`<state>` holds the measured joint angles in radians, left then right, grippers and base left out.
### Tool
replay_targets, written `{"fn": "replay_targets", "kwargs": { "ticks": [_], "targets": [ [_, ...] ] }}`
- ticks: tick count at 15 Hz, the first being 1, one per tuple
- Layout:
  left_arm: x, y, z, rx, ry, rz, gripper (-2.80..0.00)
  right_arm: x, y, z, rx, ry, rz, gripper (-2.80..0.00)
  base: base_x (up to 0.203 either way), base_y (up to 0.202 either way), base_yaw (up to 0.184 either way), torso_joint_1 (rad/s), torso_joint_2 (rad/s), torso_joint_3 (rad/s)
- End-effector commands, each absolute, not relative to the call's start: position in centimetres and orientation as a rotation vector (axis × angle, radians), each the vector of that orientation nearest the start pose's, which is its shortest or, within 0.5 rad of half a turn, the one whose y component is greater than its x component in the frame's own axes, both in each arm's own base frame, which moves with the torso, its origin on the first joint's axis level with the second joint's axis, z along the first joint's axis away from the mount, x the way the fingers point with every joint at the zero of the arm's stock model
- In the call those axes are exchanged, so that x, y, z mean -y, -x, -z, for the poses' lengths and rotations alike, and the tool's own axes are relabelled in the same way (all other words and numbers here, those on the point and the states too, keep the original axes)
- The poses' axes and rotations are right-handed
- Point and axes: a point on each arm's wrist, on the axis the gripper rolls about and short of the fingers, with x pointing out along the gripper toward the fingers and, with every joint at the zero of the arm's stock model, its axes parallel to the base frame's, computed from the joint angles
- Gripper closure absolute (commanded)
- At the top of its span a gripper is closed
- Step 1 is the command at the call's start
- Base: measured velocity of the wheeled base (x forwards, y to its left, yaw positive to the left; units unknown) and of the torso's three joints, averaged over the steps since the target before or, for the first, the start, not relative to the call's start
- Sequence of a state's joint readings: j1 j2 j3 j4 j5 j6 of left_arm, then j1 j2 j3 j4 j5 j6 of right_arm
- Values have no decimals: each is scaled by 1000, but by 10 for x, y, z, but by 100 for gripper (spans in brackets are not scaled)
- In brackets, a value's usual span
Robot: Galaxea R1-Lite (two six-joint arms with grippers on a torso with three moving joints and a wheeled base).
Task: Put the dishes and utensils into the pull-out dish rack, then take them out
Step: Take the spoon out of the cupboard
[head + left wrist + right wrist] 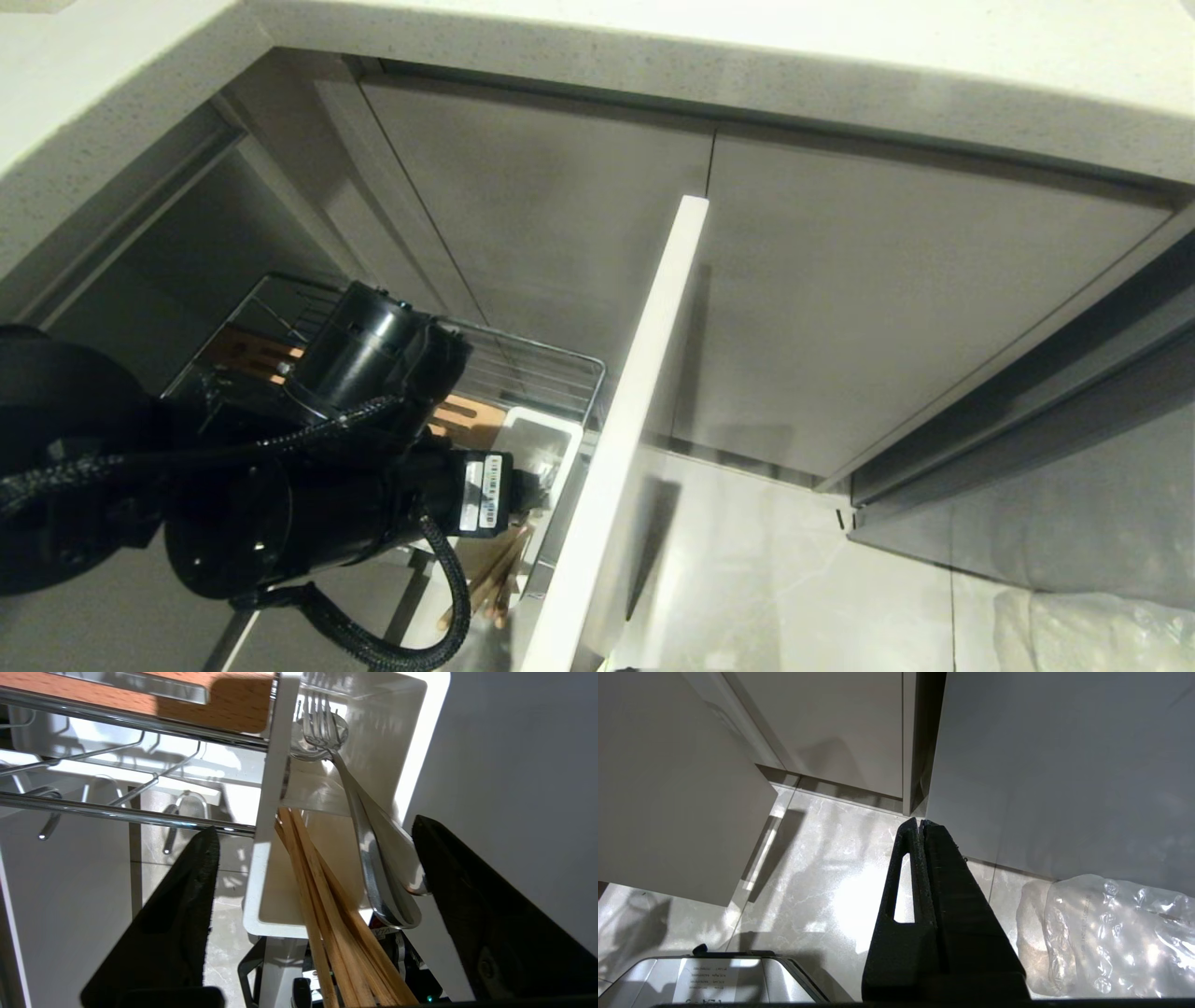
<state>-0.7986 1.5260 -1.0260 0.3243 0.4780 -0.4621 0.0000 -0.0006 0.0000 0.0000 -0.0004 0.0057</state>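
Wooden chopsticks (327,914), between left end effector (313,835) fingers

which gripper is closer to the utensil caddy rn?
Left. The left gripper hangs open right at the utensil caddy; the right gripper is shut, off over bare floor.

One fork (369,826) and several chopsticks (322,891) stand in one white caddy (411,751) on one wire rack (117,718).
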Motion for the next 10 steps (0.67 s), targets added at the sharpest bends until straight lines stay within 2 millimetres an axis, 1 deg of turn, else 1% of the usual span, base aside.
{"fn": "replay_targets", "kwargs": {
  "ticks": [1,3,10],
  "targets": [
    [169,-177,-207,-713,-58,143,-280,0,23,-75,0,-6,0,0,0,0,0,0,0,0],
    [168,-176,-206,-720,-67,137,-280,0,23,-75,0,-6,1,0,0,0,0,0,0,0],
    [164,-175,-202,-719,-144,35,-280,0,23,-75,0,-6,0,0,0,0,0,0,0,0]
  ]
}}
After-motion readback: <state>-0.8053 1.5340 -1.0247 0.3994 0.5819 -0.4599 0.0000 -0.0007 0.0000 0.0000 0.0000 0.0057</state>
